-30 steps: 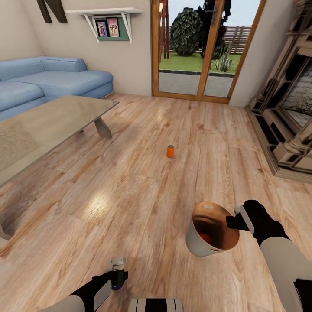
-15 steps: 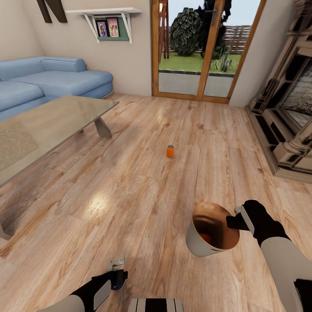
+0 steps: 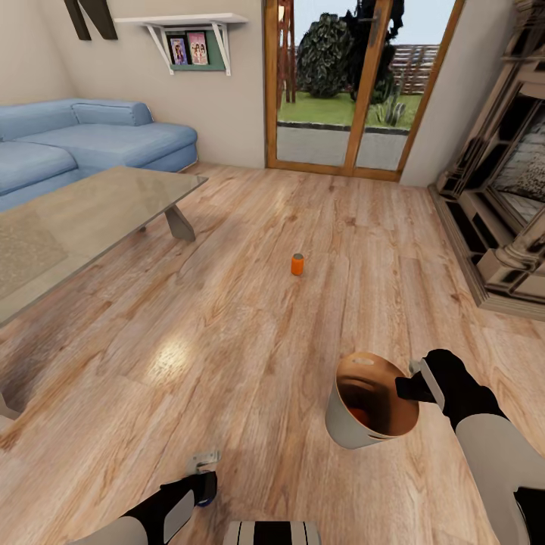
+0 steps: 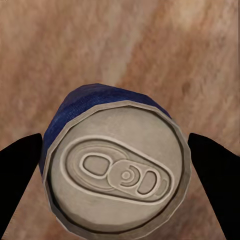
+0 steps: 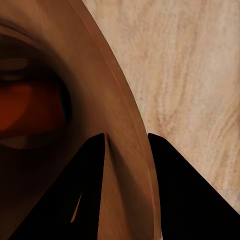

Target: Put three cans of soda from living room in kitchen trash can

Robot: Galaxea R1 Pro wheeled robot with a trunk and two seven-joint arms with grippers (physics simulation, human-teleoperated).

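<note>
Living room, warm plank floor (image 3: pixel 250 333). Right gripper (image 3: pixel 411 388) is pinched on the rim of the trash can (image 3: pixel 344 428), 1 finger inside the wall and 1 outside; the right wrist view confirms the wall (image 5: pixel 120 150) sits between the 2 fingers. A reddish can (image 3: pixel 359 415) lies at the bottom of it, mostly hidden by the wall. Left gripper (image 3: pixel 203 490) is low at the frame edge, partly cut off; in the left wrist view the blue can (image 4: pixel 117 172) sits between the 2 fingertips (image 4: pixel 20 175), with contact either side, so gripped, jaws apart. Orange can (image 3: pixel 297 264) stands upright on the open floor, well apart from both grippers, between the glass table (image 3: pixel 91 219) and the fireplace (image 3: pixel 507 197).
</note>
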